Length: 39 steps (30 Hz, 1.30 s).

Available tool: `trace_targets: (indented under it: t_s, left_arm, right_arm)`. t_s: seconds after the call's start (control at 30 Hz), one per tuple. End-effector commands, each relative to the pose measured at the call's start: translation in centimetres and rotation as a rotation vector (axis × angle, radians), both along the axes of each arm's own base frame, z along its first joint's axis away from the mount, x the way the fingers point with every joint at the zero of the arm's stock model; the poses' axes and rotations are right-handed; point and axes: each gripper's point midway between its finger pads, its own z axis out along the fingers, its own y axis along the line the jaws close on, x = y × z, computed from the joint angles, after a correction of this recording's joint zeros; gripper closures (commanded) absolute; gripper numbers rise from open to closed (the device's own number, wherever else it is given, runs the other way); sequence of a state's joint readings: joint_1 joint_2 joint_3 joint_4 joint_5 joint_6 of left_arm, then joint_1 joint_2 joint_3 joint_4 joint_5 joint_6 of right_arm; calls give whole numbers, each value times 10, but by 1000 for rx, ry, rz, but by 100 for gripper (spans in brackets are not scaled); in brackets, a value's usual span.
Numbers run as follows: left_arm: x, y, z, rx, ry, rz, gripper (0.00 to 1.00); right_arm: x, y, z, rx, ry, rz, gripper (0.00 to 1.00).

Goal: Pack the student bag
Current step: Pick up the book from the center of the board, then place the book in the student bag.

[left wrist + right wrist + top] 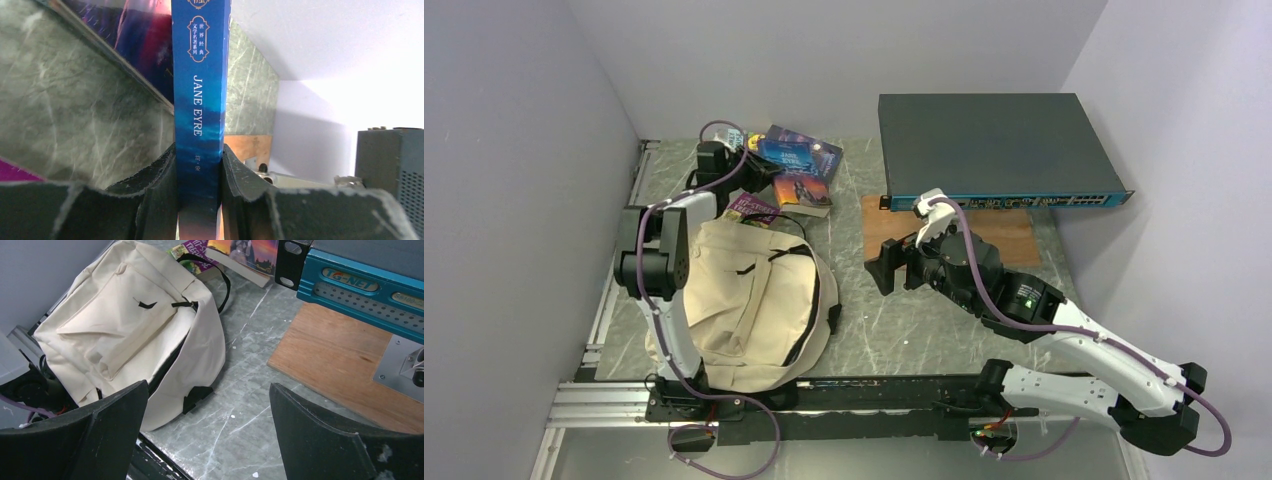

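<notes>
Left hand point(199, 156) around blue book point(200, 90)

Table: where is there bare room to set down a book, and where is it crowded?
Free: the marble between bag and board, toward the near edge; the right gripper hovers over its far end. Crowded: the far left corner, with the books and the left gripper shut on a blue book.

- We see the left arm point(669, 270) built of white link shells and black joint housings.
- The right arm point(1084, 345) has the same build, and we see a small green light point(1027, 297) on one black joint.
- We note a purple cable point(972, 270) clipped along each arm.
- The left claw point(199, 150) has black fingers point(155, 195) with ragged edges.
- The right claw point(209, 390) has broad black fingers point(320, 435) flecked with white.
</notes>
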<state>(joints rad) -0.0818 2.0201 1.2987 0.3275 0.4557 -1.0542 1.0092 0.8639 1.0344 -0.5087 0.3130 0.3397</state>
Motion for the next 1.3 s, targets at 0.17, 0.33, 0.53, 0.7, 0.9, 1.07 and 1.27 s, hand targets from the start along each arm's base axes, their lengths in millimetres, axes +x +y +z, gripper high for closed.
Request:
trace_targets:
  t_s: [0.17,0.33,0.53,0.7,0.9,1.07,1.27]
  left_arm:
    - [-71,11,175,-91,-210,-106,100]
    - [-146,12,195,-58,-42,-119,100]
    - [-204,16,189,-137,82,-35,100]
    - [-236,17,174,-78,278,-16,100]
    - [-253,13,173,-155,285,2,100]
    - [-259,6,162,-182,335,-46,100]
    - [-263,2,153,-200,368,-71,100]
  right_arm:
    - [9,16,22,6,-51,31,6]
    - [23,34,44,-33,-134,67,6]
    - [32,86,98,-45,-310,249,6]
    - [15,146,102,-68,-405,454,6]
    - [-14,200,53,-112,-393,573,6]
    - [19,196,16,-302,-455,294,6]
    - [45,188,-15,-514,-511,184,10]
